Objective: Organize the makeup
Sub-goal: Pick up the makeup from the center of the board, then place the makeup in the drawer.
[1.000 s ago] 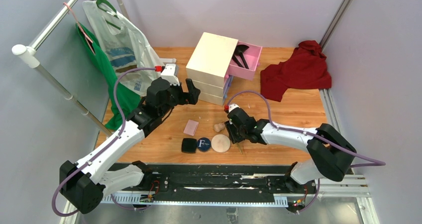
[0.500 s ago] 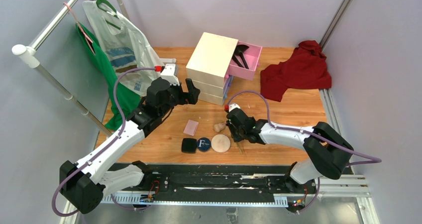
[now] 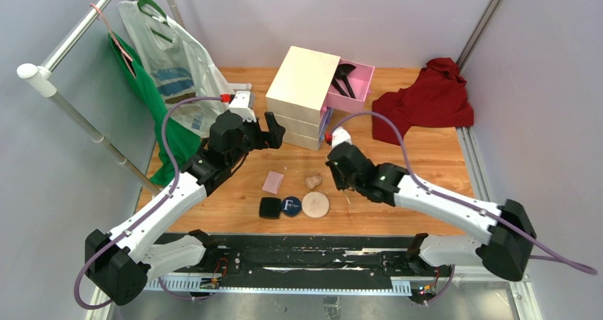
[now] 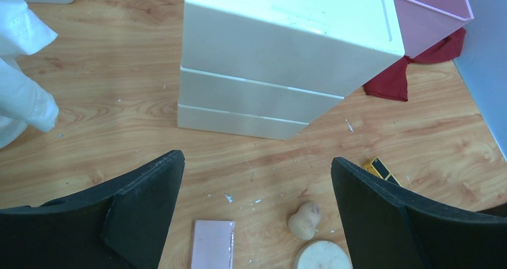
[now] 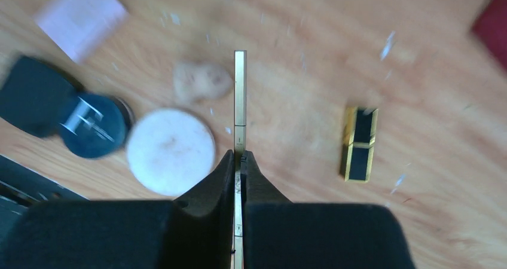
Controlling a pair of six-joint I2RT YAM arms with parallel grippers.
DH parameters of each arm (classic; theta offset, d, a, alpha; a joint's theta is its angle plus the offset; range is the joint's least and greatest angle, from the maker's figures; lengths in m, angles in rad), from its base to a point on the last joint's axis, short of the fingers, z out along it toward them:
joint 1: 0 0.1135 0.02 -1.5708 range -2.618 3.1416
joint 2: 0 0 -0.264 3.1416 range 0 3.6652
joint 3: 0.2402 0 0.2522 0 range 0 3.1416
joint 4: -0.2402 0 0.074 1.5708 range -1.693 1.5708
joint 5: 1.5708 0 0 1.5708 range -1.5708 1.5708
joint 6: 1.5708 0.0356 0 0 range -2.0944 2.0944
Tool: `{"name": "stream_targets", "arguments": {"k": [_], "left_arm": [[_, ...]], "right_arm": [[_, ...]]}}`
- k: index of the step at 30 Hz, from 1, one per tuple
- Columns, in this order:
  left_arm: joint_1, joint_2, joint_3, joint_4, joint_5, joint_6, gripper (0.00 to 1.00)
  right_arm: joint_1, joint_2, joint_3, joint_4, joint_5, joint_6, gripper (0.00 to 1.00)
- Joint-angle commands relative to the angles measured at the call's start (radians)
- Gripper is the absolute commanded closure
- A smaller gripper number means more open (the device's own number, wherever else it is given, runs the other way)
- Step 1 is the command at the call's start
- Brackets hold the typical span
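**Pencil in hand.** The right gripper, half open and low over the table a second ago, is now clamped on a thin gold pencil. The pencil juts straight ahead of the fingertips. The arm has lifted clear of the wood and swung toward the chest. The chest's pink drawer stands pulled out beyond the gripper, with black brushes already inside.

The rest of the makeup lies on the table beneath the gripper:
- The puff sits just left of the fingertips.
- The sponge lies beside the pencil's far half.
- The navy compact and the black compact, which touch each other, lie farther left.
- The pink square lies ahead and far left.
- The lipstick lies off to the right.

None of these appears to have shifted.

The left gripper has not moved. Its jaws are wide apart and hold nothing. The chest stands straight ahead of it, and the pink square and sponge lie below, between its fingers.

The lift suggests the pick has succeeded and the pencil is bound for the open drawer. Six loose pieces would then remain, so the sorting looks far from finished. The pencil is pinched near its middle with a good length sticking out ahead, so it may well pivot in the jaws on the way.
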Motion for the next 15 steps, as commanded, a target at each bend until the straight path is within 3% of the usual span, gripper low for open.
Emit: {"name": "stream_targets", "arguments": {"k": [1,6,15], "left_arm": [[-0.007,-0.021,0.015,0.018,-0.009,0.007,0.02],[-0.007,-0.026,0.017,0.018,-0.004,0.004,0.02],[-0.007,-0.047,0.014,0.015,-0.010,0.003,0.02]], "right_arm": [[0.024,-0.123,0.146,-0.107,0.132,-0.059,0.99],[-0.010,-0.116,0.327,-0.042,0.265,-0.196,0.99],[-0.249,0.191,0.739,0.054,0.110,-0.364,0.99]]}}
